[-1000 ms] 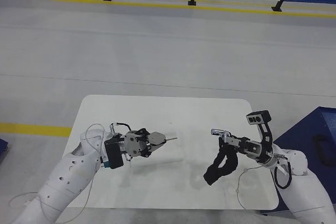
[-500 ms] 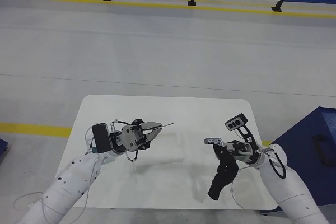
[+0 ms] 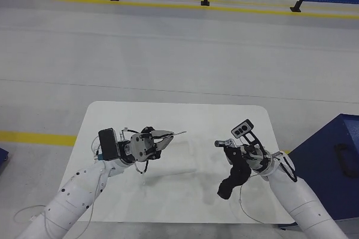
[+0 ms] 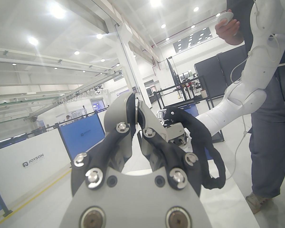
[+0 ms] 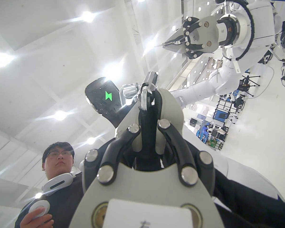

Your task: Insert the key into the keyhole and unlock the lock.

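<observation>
Pinching the key (image 3: 179, 132) in the left gripper (image 3: 169, 135), jaws closed tight on it, above the table's (image 3: 167, 113) left half. Clamping the lock (image 3: 220, 143) in the right gripper (image 3: 228, 148) above the table's right half, jaws closed on it, black cable (image 3: 234, 176) hanging below. Well apart.

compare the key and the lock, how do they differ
The key is a thin straight silver sliver; the lock is a thick black cable with a metal head. The key juts from the left gripper; the lock droops from the right gripper. Both are gripped, apart, not yet mated.
</observation>
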Motion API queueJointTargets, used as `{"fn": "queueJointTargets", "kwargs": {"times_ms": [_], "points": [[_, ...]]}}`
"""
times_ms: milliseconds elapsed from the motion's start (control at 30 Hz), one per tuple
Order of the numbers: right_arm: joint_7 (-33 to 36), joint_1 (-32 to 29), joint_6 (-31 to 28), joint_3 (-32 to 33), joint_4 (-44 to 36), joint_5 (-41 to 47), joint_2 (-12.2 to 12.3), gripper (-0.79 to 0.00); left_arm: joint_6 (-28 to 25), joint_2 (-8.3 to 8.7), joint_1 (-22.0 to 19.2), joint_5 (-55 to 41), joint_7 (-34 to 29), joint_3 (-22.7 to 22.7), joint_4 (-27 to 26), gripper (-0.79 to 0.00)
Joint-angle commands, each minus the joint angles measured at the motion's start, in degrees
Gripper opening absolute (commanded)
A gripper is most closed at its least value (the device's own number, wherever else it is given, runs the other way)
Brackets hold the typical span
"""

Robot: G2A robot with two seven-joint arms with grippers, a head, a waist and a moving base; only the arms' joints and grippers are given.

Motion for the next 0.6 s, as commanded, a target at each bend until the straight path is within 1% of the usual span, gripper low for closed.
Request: {"fn": "queueJointTargets", "kwargs": {"times_ms": [0,100,133,200,233,267,300,367,433,567], "points": [[0.0,0.0,0.0,0.0,0.0,0.0,0.0,-0.785,0.1,-0.01,0.2,-0.2,-0.4,0.0,0.0,-0.785],[0.0,0.0,0.0,0.0,0.0,0.0,0.0,-0.785,-2.8,-0.09,1.2,-4.8,-7.8,-0.5,-0.8,-0.785],[0.0,0.0,0.0,0.0,0.0,0.0,0.0,-0.785,-3.2,-0.13,1.4,-6.0,-9.8,-0.7,-2.1,-0.785],[0.0,0.0,0.0,0.0,0.0,0.0,0.0,-0.785,-4.1,0.03,1.6,-4.7,-13.2,-1.0,-5.0,-0.785],[0.0,0.0,0.0,0.0,0.0,0.0,0.0,-0.785,-3.4,0.17,1.6,-2.6,-14.6,-1.4,-6.2,-0.785],[0.0,0.0,0.0,0.0,0.0,0.0,0.0,-0.785,-2.5,0.31,1.7,-0.5,-15.1,-1.8,-7.5,-0.785],[0.0,0.0,0.0,0.0,0.0,0.0,0.0,-0.785,-2.8,0.41,2.0,1.0,-14.9,-1.7,-8.4,-0.785],[0.0,0.0,0.0,0.0,0.0,0.0,0.0,-0.785,-3.6,0.52,1.8,3.3,-13.6,-1.9,-9.5,-0.785],[0.0,0.0,0.0,0.0,0.0,0.0,0.0,-0.785,-2.8,0.63,1.4,6.7,-12.4,-2.1,-10.3,-0.785],[0.0,0.0,0.0,0.0,0.0,0.0,0.0,-0.785,-2.8,0.63,1.4,6.7,-12.4,-2.1,-10.3,-0.785]]}}
